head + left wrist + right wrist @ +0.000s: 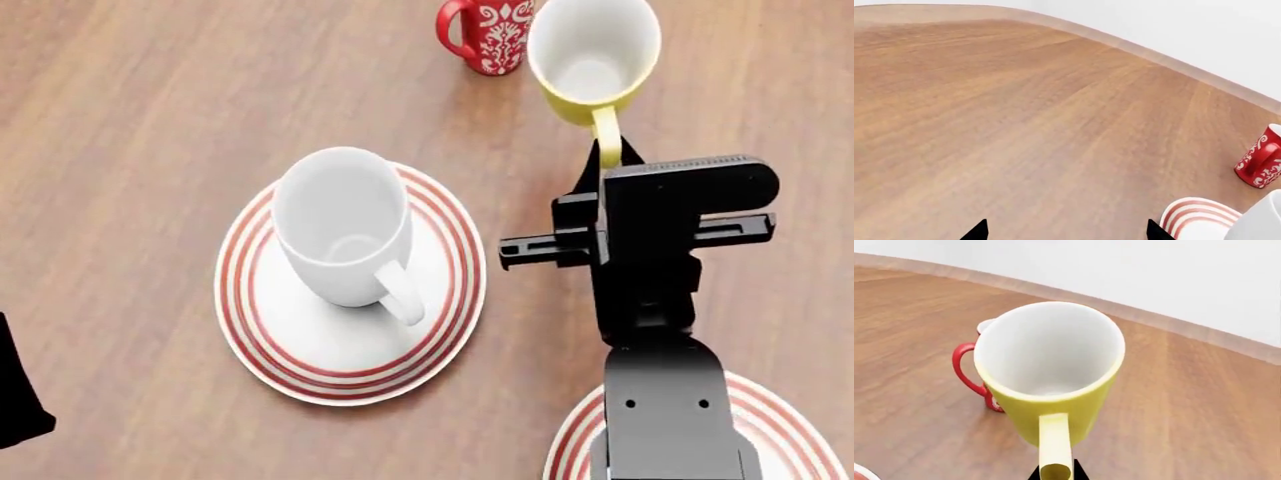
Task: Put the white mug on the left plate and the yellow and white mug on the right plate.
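One yellow and white mug [1049,385], upright, white inside.

Warm wood-grain table [147,110], smooth with a satin sheen. The white mug [342,226] gleams like glazed ceramic, as does the left plate [447,300]. The yellow and white mug [1054,385] looks glossy too. Right gripper [607,160] seems matt black, perhaps plastic.
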### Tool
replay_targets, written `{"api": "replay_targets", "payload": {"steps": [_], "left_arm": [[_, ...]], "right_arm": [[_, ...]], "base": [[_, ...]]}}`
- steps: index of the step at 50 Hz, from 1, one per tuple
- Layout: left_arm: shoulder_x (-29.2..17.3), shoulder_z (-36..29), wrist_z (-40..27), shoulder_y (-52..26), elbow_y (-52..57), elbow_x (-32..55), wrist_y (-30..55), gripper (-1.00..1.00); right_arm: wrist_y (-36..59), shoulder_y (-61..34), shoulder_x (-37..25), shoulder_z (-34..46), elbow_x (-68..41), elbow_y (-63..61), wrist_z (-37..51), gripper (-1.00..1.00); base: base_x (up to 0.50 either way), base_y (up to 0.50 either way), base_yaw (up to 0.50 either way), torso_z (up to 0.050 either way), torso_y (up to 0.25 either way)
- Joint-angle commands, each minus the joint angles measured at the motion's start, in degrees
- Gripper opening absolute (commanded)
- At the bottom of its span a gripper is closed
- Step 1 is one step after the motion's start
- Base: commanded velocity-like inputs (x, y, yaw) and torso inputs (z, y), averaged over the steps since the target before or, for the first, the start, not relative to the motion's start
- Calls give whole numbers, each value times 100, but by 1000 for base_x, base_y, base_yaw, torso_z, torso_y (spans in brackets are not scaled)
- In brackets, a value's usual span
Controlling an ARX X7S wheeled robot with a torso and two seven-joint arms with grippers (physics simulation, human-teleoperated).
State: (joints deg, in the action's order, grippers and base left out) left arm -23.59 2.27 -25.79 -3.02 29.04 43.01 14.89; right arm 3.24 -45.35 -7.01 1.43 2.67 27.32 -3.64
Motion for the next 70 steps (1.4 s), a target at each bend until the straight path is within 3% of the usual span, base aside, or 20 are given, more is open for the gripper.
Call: {"api": "replay_targets", "payload": {"steps": [1,9,16,28,45,70], "left_arm": [[-6,-15,-8,-5,-11,-1,-12,100],[14,-89,-66,27,52,-117,-29,100],[-33,-32,-131,105,186,-53,-8,100],[-75,-28,-130,187,314,0,-17,100],[-110,-8,-114,111,221,64,-21,100],[-133,-39,-143,87,170,70,-16,100]], "right_arm": [[130,59,-11,19,-18,-273,64,-100],[1296,1186,-193,58,-449,-2473,-518,-100],[2196,1628,-363,-165,-828,-3646,-691,-100],[3486,2527,-519,-390,-943,-5596,-411,-100],[3356,4203,-664,-844,-1114,-7214,-378,-100],[2619,6070,-514,-1438,-1307,-8058,-310,-100]], "base": [[0,0,0,0,0],[0,0,0,0,0],[0,0,0,0,0],[0,0,0,0,1],[0,0,0,0,0],[0,0,0,0,0]]}}
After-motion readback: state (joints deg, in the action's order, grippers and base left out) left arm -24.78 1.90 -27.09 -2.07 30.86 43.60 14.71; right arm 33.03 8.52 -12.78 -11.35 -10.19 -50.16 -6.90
